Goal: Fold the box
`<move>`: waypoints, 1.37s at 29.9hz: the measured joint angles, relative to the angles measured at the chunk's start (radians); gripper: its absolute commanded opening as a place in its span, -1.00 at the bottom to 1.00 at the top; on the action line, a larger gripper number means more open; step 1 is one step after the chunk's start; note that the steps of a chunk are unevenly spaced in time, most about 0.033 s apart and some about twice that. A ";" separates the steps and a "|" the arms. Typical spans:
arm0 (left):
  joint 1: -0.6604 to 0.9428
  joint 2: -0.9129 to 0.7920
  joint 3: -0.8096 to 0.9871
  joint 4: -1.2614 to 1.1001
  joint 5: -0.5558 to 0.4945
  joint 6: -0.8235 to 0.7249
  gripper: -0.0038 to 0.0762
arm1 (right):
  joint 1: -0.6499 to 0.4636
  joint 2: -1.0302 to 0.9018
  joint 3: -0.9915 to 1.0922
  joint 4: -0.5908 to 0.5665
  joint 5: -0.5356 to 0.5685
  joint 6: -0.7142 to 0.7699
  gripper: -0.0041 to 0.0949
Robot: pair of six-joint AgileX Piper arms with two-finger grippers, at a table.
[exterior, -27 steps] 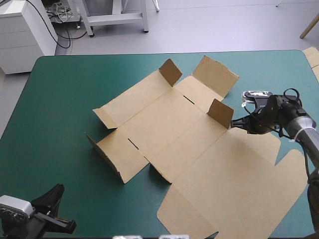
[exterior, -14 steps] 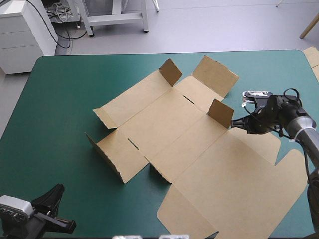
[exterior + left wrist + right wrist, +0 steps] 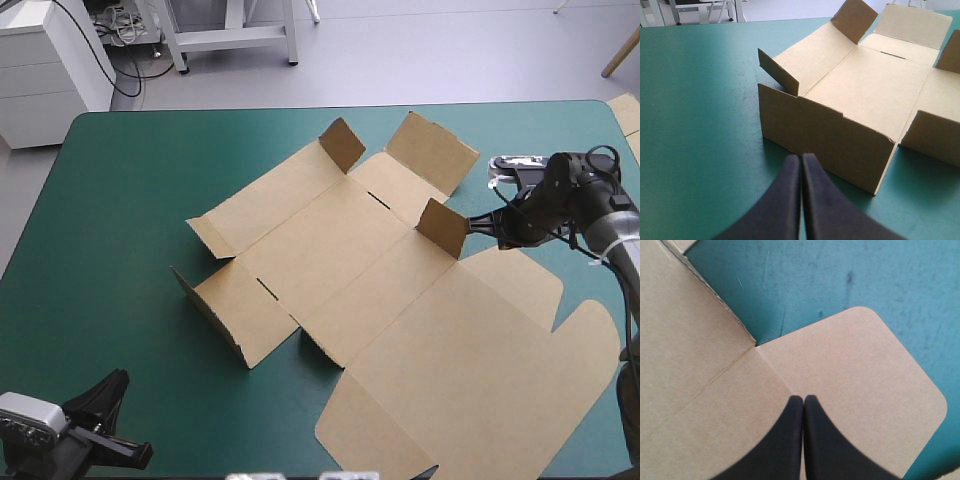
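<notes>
The box lies mid-tabletop, walls part raised at the far left and lid flat toward the near right corner. The right claw stands over the lid's far flap. The left claw sits at the near left corner, well apart from the box.

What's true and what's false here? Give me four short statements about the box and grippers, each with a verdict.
1. The box lies spread open on the table. True.
2. The left gripper is open. False: it is shut.
3. The right gripper is over a rounded flap of the box. True.
4. The left gripper touches the box. False: it stands apart, by the table's near left corner.
</notes>
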 measured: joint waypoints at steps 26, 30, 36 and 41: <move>0.000 0.000 0.000 0.000 0.001 0.000 -0.92 | 0.000 -0.119 -0.211 0.195 0.108 -0.305 -0.24; 0.000 0.000 0.000 0.000 0.001 0.000 -0.92 | 0.000 -0.100 -0.211 0.195 0.111 -0.321 0.63; 0.000 0.000 0.000 0.000 0.001 0.000 -0.92 | 0.000 -0.095 -0.211 0.195 0.111 -0.346 0.96; 0.000 0.000 0.000 0.000 0.001 0.000 -0.92 | 0.000 -0.088 -0.211 0.196 0.109 -0.364 0.96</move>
